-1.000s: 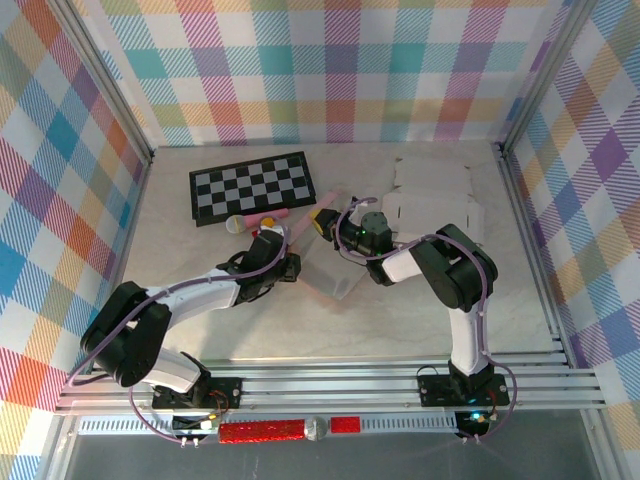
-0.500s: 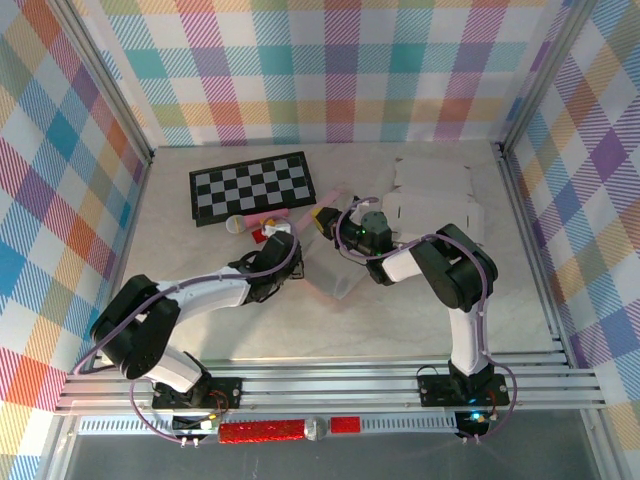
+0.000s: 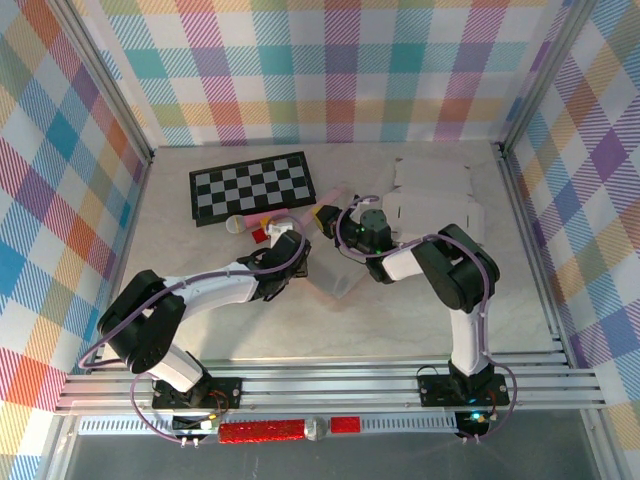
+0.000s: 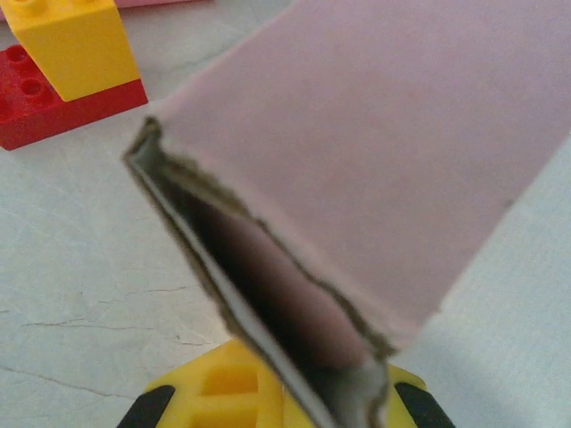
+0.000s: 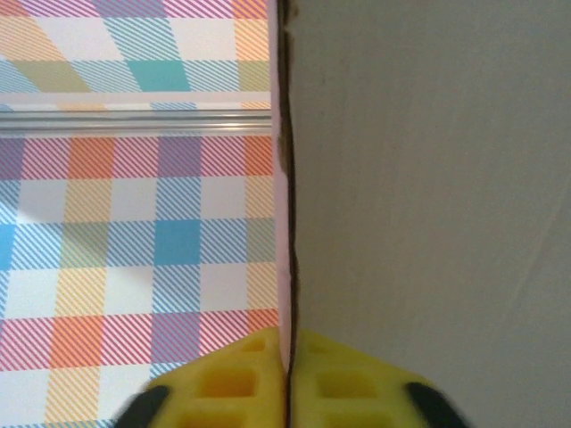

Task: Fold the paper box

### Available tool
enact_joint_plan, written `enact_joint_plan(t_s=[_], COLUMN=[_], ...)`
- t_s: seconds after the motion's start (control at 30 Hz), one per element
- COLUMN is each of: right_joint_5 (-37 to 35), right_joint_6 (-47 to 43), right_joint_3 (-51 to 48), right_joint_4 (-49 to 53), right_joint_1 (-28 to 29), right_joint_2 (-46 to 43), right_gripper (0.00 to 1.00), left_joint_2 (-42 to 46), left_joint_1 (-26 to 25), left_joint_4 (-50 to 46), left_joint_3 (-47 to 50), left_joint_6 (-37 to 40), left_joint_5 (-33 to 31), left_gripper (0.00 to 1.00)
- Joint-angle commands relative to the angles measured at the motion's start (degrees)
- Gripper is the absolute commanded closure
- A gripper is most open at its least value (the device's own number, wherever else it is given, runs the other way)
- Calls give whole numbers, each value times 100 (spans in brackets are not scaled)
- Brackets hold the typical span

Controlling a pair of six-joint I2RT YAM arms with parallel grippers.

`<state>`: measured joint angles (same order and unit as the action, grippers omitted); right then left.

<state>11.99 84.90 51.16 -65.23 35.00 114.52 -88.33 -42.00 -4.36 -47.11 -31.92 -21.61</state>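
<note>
Pink paper box [image 3: 331,274] at mid-table [image 3: 200,320], pinched by both claws. From left wrist: frayed flap clamped in left gripper [image 4: 284,403], red brick [image 4: 53,114] and yellow brick [image 4: 78,45] nearby. From right wrist: panel edge-on, squeezed in right gripper [image 5: 287,389], plaid wall [image 5: 134,223] behind.

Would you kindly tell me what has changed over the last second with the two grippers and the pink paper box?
The left gripper, already at the pink paper box, closed on its edge. The right gripper kept its pinch on the box's far end and barely shifted. The box, the black-and-white chessboard and the white cardboard sheet stayed where they were.
</note>
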Motion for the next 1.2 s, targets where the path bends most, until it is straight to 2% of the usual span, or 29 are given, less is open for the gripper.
enact_joint_plan(t_s=[0.0,0.1,0.27,0.37,0.47,0.6,0.67,0.73,0.83,0.97,1.07,1.17], right_joint_5=[94,-76,-73,-96,-52,-279,-280,-340,-321,-399,-440,-243], right_joint_6=[-77,-79,-358,-563,-838,-1492,-1763,-1910,-1871,-1969,-2272,-2720], right_joint_3=[-31,-20,402,719,1022,1708,2008,2113,1996,2018,2020,2202], right_joint_4=[793,1568,3990,5523,6710,8167,8766,9012,8899,8934,8938,9220], right_joint_1=[171,148,51,-39,-233,-492,-711,-857,-960,-1006,-1301,-1641], right_joint_2=[-368,-832,-1878,-2438,-2865,-3289,-3339,-3407,-3489,-3477,-3615,-3530], right_gripper=[73,51,28,18,17,18,20,24,26,27,28,39], left_joint_2=[24,158,387,580,670,570,463,295,8,-277,-316,-331], left_joint_1=[-17,14,309,536,830,1282,1530,1719,1813,1883,1936,1959], left_joint_4=[-244,-212,-414,-566,-796,-1322,-1506,-1762,-2187,-2607,-2657,-2688], left_joint_3=[-278,-246,-203,-193,-353,-788,-1021,-1288,-1706,-2105,-2172,-2205], left_joint_6=[143,644,1200,1445,1803,2280,2405,2486,2682,2753,2744,2726], left_joint_5=[-311,-88,665,975,1480,2492,3205,3684,4011,4151,4244,4346], left_gripper=[100,100,100,100,100,100,100,100,100,100,100,100])
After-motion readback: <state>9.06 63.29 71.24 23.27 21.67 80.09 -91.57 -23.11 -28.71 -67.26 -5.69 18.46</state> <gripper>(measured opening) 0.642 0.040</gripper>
